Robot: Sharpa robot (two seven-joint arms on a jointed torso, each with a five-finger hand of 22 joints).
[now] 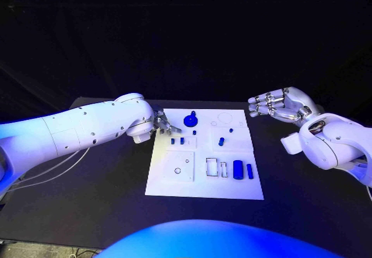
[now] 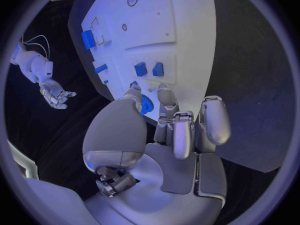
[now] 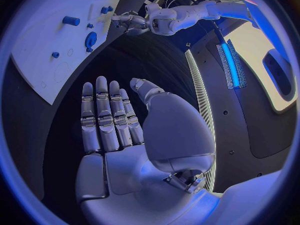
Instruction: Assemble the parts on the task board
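I've got the left hand at the board's far corner, fingers apart beside the round blue knob, lining up. Right hand hovers off-board, fingers loosely spread, holding nothing.

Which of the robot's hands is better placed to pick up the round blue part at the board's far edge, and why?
Probably the left hand: its fingers reach the task board beside the round blue part. The right hand hangs open, off the board.

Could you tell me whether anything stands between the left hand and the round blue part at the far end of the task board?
Nothing visible does. The left hand sits at the task board's far left edge, and bare white board separates its fingertips from the round blue part.
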